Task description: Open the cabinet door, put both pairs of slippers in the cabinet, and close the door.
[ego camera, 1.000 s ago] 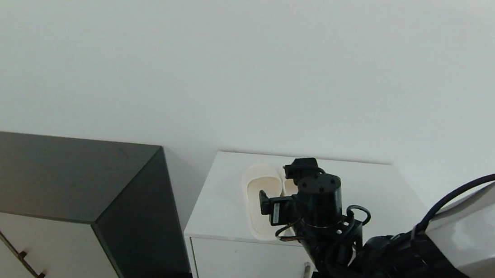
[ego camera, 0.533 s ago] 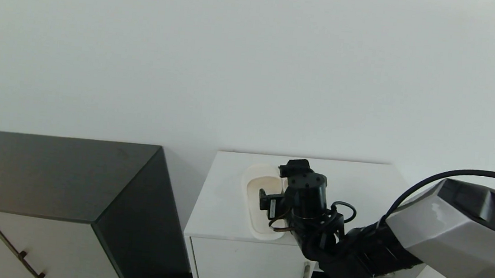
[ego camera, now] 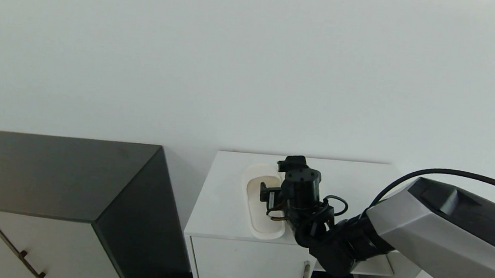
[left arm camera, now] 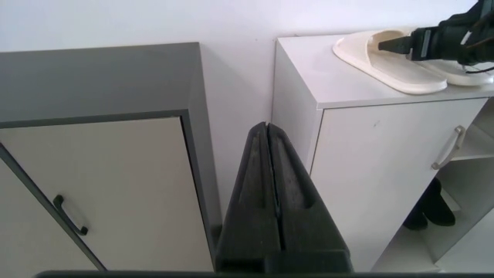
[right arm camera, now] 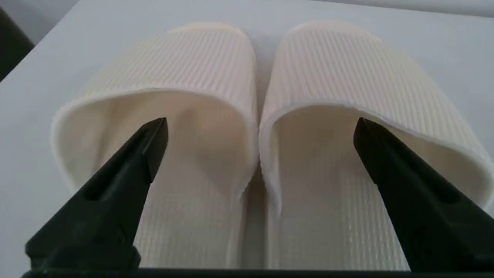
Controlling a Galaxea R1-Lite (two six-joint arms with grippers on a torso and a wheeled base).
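A cream pair of slippers (ego camera: pixel 257 190) lies side by side on top of the white cabinet (ego camera: pixel 223 200). My right gripper (ego camera: pixel 280 201) hangs low over the pair and is open. In the right wrist view one fingertip (right arm camera: pixel 147 147) sits in the mouth of the left slipper (right arm camera: pixel 193 77) and the other in the right slipper (right arm camera: pixel 347 77), with both inner straps between them. My left gripper (left arm camera: pixel 272 177) is shut on nothing, low in front of the gap between the two cabinets. From there I see the slippers (left arm camera: pixel 394 62) and the right gripper (left arm camera: pixel 440 42).
A dark grey cabinet (ego camera: pixel 58 175) stands left of the white one. The white cabinet's left door with its handle (ego camera: pixel 305 274) is shut; the right side stands open, showing a shelf (ego camera: pixel 375 269). A dark shape (left arm camera: pixel 428 208) lies low inside.
My right arm has stretched forward and to the left, bringing the gripper lower and farther over the cream slippers. The slippers have not moved.
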